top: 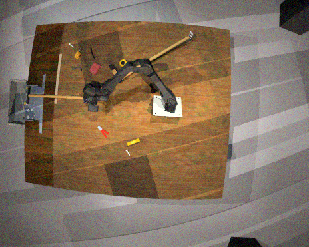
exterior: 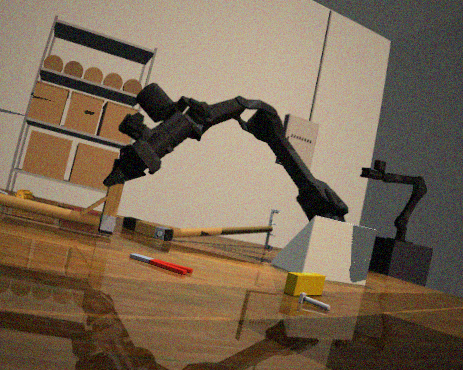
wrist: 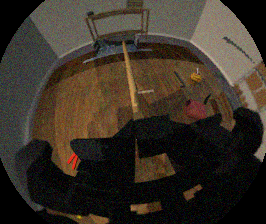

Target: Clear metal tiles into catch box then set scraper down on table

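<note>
My gripper [top: 84,99] [exterior: 113,178] is shut on the long scraper, seen also from above the fingers in the wrist view. The scraper's wooden handle [top: 57,97] [wrist: 129,70] runs from the fingers out over the steel plate [top: 38,107] [wrist: 113,49] at the table's left edge. Its head is near the plate's far end, but the blade is hard to make out. Several small tiles [top: 28,110] lie on the plate on one side of the handle. The catch box [top: 13,116] adjoins the plate's far end; its contents are unclear.
A wooden strip [top: 59,73] lies before the plate. A red block [top: 95,68], a yellow ring [top: 123,63] and a second long wooden tool [top: 171,49] lie on one side of the arm. Red-handled pliers [top: 106,133] [exterior: 171,265] and a yellow block [top: 133,141] [exterior: 305,284] lie on the other.
</note>
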`<move>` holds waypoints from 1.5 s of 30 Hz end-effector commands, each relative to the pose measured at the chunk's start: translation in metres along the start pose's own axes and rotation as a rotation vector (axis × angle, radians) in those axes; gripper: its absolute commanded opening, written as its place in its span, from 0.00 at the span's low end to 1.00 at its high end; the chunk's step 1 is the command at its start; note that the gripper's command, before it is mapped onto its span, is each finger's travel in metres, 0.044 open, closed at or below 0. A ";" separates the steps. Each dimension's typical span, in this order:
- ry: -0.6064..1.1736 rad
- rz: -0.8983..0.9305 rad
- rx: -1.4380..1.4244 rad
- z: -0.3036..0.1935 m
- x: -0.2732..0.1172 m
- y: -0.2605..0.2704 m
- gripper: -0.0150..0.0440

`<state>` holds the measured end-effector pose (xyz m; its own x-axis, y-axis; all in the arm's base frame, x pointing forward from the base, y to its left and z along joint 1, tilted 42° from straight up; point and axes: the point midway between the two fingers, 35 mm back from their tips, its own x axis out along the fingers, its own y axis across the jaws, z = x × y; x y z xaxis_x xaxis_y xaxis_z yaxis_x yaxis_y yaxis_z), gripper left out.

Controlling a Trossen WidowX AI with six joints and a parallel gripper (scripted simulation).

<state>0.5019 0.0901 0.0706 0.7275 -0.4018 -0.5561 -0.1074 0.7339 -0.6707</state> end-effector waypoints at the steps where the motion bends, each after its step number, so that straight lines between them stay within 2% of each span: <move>1: -0.005 0.004 -0.004 0.007 0.004 0.001 0.25; 22: -0.007 0.003 -0.004 0.028 0.023 0.002 0.25; 45: -0.006 0.000 0.001 0.021 0.016 0.001 0.25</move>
<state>0.5312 0.0951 0.0680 0.7275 -0.4019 -0.5561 -0.1077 0.7336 -0.6710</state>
